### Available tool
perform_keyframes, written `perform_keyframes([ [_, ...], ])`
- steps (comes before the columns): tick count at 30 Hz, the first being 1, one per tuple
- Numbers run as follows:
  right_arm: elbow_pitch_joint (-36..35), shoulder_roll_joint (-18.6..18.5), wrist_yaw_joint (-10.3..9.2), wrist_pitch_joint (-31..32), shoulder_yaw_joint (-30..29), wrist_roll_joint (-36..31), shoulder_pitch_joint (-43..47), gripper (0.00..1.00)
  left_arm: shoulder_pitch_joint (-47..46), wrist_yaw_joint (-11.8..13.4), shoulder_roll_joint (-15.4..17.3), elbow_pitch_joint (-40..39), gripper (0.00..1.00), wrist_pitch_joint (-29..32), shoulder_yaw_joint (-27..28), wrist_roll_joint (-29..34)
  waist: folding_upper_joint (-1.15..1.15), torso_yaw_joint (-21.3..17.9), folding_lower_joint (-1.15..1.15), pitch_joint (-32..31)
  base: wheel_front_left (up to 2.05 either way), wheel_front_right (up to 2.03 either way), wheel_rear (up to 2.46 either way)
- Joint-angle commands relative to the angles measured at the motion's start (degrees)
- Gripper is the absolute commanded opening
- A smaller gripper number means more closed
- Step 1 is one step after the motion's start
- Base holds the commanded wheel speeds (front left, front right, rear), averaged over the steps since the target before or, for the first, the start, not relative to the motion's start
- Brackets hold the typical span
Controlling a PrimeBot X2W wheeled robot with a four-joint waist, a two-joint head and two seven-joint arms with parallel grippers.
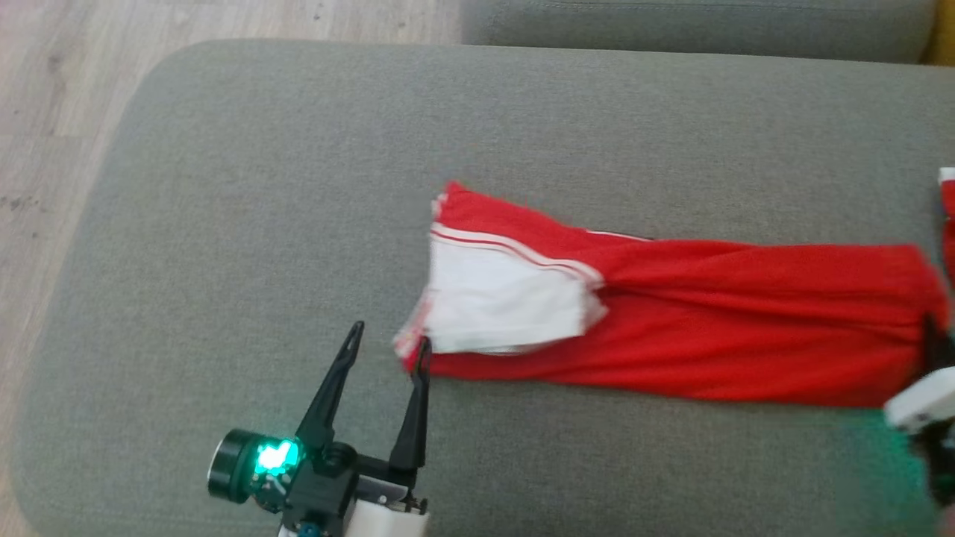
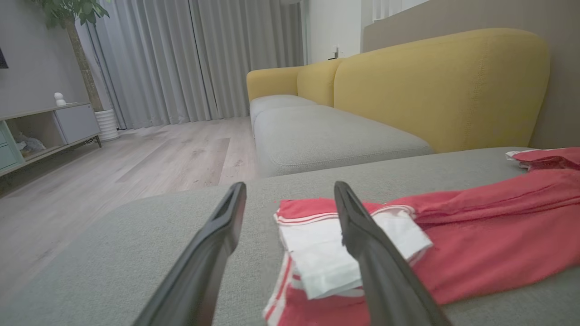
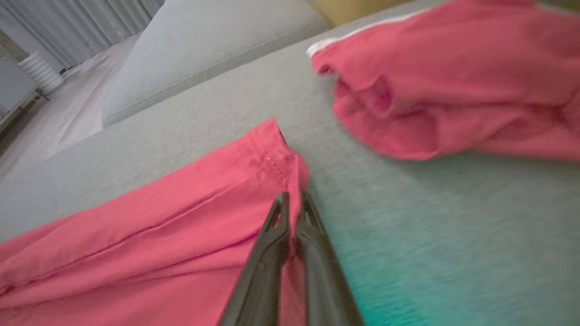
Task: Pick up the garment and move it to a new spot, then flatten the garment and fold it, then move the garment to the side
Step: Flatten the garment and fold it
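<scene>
Garment laid out long, folding judged unfinished; right end effector clamped on its hem; left end effector held wide, empty.

Nope, no text, logos or numbers I can read anywhere here. The red garment only has plain white stripes and a white panel on it, no lettering I can make out.

head looks down on the garment; wrist views skim it from either end.
</scene>
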Motion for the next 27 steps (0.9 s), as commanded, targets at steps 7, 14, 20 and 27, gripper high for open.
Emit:
perform_keyframes([
  [7, -7.2, -7.34, 0.39, 2.61, -3.64, 0.55, -0.18, 0.0, -0.01, -1.92, -1.12, -1.29, 1.0, -0.53, 4.12, 1.79, 0.0, -1.41, 0.0, -0.26, 0.0, 0.0, 0.0],
  [14, -21.75, -2.72, 0.39, 9.67, -0.48, 5.42, 1.41, 0.0, 0.94, -3.78, -2.34, -0.06, 1.0, -0.53, 4.91, 2.65, 0.0, -1.28, 0.0, -2.05, 0.0, 0.0, 0.0],
  [20, -34.79, 5.12, 0.39, 15.77, 5.9, 9.24, 2.69, 0.0, 1.5, -5.37, -3.37, 0.83, 1.0, -0.53, 5.35, 3.11, 0.0, 0.0, 0.0, -3.73, 0.0, 0.0, 0.0],
  [27, -37.1, 9.29, 0.39, 17.79, 17.28, 10.79, 0.29, 0.0, 1.85, -7.34, -4.48, 1.79, 1.0, -0.53, 5.28, 3.77, 0.0, 2.53, 0.0, -4.82, 0.0, 0.0, 0.0],
])
